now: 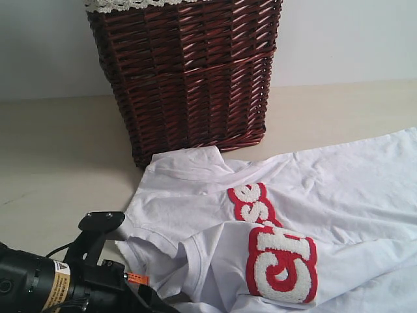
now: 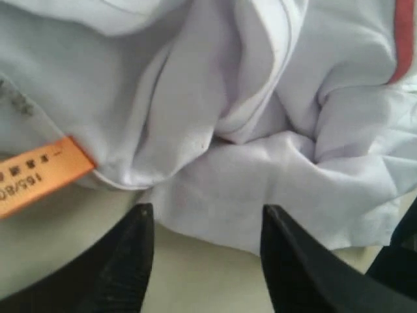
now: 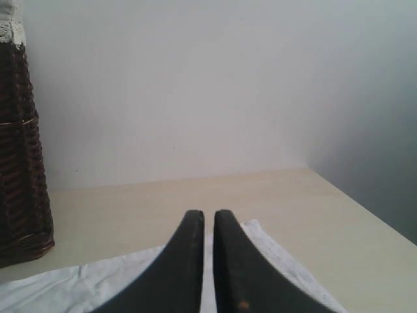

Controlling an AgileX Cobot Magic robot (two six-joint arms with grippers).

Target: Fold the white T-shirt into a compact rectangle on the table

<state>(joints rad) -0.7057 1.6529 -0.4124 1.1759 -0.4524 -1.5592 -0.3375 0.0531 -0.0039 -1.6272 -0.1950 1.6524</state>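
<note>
The white T-shirt (image 1: 195, 202) lies crumpled on the table (image 1: 58, 150), one part folded over so its red patch with fuzzy white letters (image 1: 281, 261) shows twice. Its orange neck tag (image 1: 137, 278) sticks out at the near left edge. My left gripper (image 2: 207, 215) is open, low over the bare table (image 2: 195, 274), its fingertips just short of the bunched shirt hem (image 2: 260, 195) and beside the tag (image 2: 39, 173); nothing lies between the fingers. My right gripper (image 3: 208, 215) is shut and empty, raised above a flat corner of the shirt (image 3: 78, 287). It is outside the exterior view.
A tall dark red-brown wicker basket (image 1: 189, 72) with a lace rim stands at the back, touching the shirt's far edge; it also shows in the right wrist view as the basket (image 3: 19, 163). A pale wall rises behind the table (image 3: 163, 202).
</note>
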